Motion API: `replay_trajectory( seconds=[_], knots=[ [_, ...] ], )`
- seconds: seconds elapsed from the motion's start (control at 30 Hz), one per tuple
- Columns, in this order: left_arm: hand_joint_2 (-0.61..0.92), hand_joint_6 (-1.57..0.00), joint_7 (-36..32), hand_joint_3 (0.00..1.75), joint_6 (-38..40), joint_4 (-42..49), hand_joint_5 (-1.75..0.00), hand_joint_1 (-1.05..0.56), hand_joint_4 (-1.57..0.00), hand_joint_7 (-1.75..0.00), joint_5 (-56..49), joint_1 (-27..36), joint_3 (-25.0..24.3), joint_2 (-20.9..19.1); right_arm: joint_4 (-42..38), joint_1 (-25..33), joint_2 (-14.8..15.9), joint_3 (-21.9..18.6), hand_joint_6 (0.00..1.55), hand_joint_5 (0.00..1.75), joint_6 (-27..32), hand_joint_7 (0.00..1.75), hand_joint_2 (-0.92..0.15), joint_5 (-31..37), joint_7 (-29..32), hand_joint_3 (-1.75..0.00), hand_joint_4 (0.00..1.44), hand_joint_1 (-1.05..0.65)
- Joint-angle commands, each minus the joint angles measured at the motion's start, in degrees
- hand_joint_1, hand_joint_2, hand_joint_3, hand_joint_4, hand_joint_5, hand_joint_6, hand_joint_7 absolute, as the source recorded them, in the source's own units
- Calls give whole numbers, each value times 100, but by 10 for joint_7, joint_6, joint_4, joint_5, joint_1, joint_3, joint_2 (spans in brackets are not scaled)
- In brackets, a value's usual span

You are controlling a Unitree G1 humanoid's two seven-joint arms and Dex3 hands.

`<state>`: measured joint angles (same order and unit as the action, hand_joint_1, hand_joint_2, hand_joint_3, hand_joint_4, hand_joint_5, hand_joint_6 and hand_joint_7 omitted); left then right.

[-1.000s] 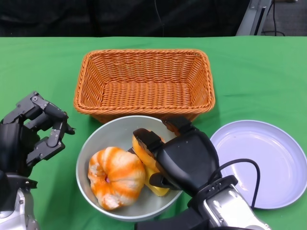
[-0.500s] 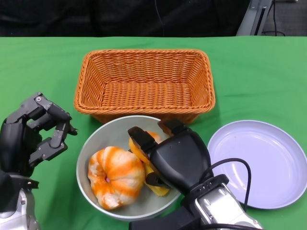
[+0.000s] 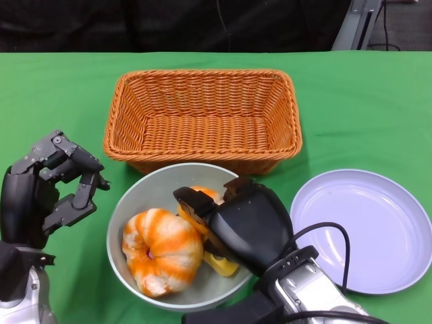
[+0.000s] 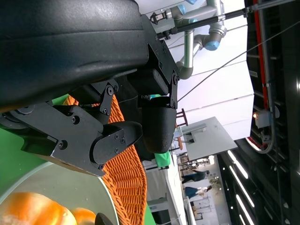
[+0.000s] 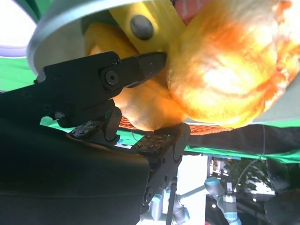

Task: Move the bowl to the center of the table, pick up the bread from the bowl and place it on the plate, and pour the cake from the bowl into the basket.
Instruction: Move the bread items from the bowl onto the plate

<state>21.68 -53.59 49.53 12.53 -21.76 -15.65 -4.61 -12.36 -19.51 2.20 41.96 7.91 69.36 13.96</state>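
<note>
One grey bowl [image 3: 128,209] at lower centre holds one striped bread [image 3: 162,250] and one yellow cake [image 3: 221,264]. The right hand [image 3: 226,212] is closing around a bun. The left hand [image 3: 57,185], lower left, is curled shut, holding nothing. One basket [image 3: 202,115] and one plate [image 3: 364,229] are seen.

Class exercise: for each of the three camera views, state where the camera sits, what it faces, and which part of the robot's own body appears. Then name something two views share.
Head view: high on the robot, looking down at the table; shows basket, bowl, plate, left hand and right hand.
Right wrist view: behind the right hand, facing into the bowl at the striped bread.
Left wrist view: behind the left hand, facing the basket and the room beyond.
Shared: the bowl and bread appear in all three.
</note>
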Motion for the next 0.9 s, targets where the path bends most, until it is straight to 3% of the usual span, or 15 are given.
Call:
replay_trajectory(
  seconds=[0.03,0.3,0.43,0.57,0.77,0.8,0.83,0.9],
  knots=[
    [65,-75,-5,96,-8,1,-154,-6,-79,-140,1,8,-1,-11,-13,3,11,4,82,85,-14,2,-92,-18,-8,-5,74,-28],
    [65,-74,-12,96,-15,2,-153,-6,-78,-141,-8,10,1,-13,-29,-3,12,10,86,86,-23,4,-92,-36,-4,-7,75,-27],
    [65,-74,-20,96,-15,1,-153,-8,-78,-141,-16,11,1,-13,-46,-7,13,4,94,92,-52,7,-92,-54,38,-6,80,-27],
    [65,-75,-19,97,-13,2,-152,-6,-79,-140,-14,10,1,-13,-69,-17,19,-5,109,128,-101,11,-90,-78,105,-1,75,-28],
    [65,-75,-18,97,-9,-2,-152,-5,-79,-139,-12,11,2,-12,-80,-25,23,-28,113,149,-168,16,-90,-126,167,-1,67,-24],
    [65,-75,-19,96,-9,-1,-151,-6,-78,-139,-12,12,2,-13,-79,-26,24,-31,108,152,-175,27,-91,-128,174,-2,66,-24],
    [66,-75,-19,95,-9,-1,-151,-7,-78,-138,-12,12,2,-13,-79,-27,25,-33,93,155,-180,58,-91,-130,180,-3,64,-23],
    [66,-75,-18,94,-10,0,-151,-7,-78,-138,-12,12,2,-14,-73,-28,28,-40,72,157,-193,100,-92,-137,188,-5,63,-23]
  ],
)
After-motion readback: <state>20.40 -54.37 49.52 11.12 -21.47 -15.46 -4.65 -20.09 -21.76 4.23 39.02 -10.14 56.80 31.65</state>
